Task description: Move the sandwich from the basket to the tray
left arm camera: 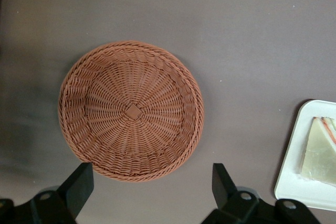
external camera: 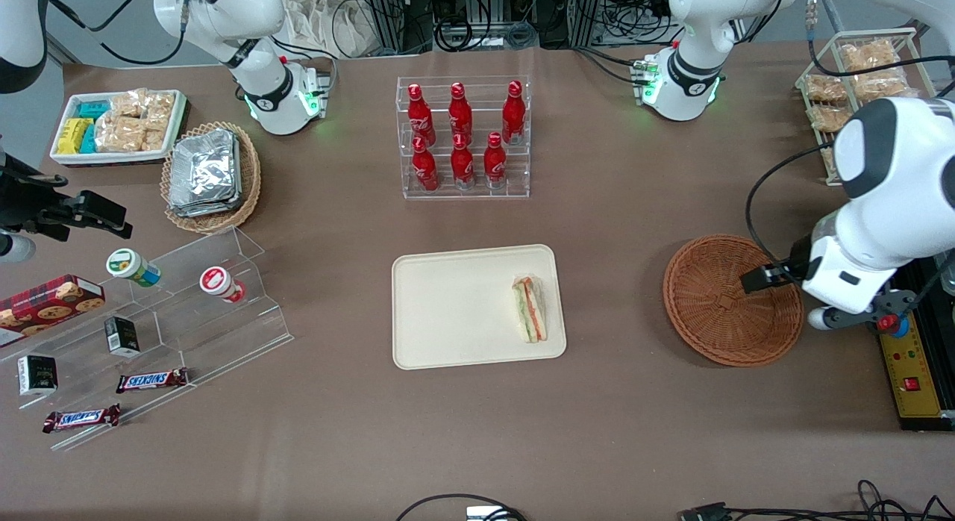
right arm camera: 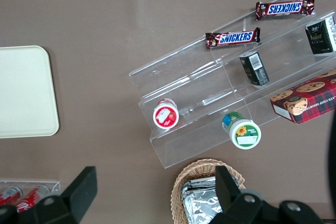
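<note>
Gripper (left arm camera: 152, 192) hangs above the basket (external camera: 733, 299), fingers (left arm camera: 77, 186) spread wide w/ nothing between them; the basket holds nothing. The sandwich (external camera: 529, 309) lies on the tray (external camera: 455, 312), near the tray edge closest to the basket, well apart from the gripper toward the parked arm's end, long axis running toward the front camera, filling edge facing the tray's middle. Job looks done; brown table (external camera: 612, 230) between basket & tray is bare, so room to retreat upward seems ample.
</note>
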Motion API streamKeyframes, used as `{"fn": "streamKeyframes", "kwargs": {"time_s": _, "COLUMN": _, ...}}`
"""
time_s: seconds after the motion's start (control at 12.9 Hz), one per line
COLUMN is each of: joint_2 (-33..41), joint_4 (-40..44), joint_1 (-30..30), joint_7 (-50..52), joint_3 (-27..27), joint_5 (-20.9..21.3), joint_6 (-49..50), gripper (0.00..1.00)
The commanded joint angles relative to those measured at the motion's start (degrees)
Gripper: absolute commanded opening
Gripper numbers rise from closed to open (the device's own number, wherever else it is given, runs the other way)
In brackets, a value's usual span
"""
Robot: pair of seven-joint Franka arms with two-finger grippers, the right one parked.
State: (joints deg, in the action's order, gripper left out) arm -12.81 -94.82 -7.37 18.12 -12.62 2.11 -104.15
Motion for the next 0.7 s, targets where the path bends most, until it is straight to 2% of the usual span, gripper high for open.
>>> {"fn": "streamKeyframes", "kwargs": {"time_s": 0.0, "joint_2": 0.8, "joint_4": -0.2, "joint_1": -0.2, "joint_7": -3.0, "joint_3": 0.0, "joint_5": -1.2, "joint_6": -1.4, "gripper": 1.0}}
{"fn": "streamKeyframes", "kwargs": {"time_s": 0.16, "joint_2": 2.4, "joint_4": -1.4, "joint_1": 0.8, "joint_7": -3.0, "joint_3": 2.0, "joint_5": -1.6, "joint_6": -1.8, "gripper": 1.0}}
{"fn": "streamKeyframes", "kwargs": {"time_s": 0.39, "joint_2": 4.6, "joint_4": -2.6, "joint_1": 8.2, "joint_7": -2.9, "joint_3": 7.9, "joint_5": -1.6, "joint_6": -1.9, "gripper": 1.0}}
{"fn": "streamKeyframes", "kwargs": {"time_s": 0.62, "joint_2": 6.1, "joint_4": -2.1, "joint_1": 8.6, "joint_7": -2.5, "joint_3": 8.1, "joint_5": -1.6, "joint_6": -0.7, "gripper": 1.0}}
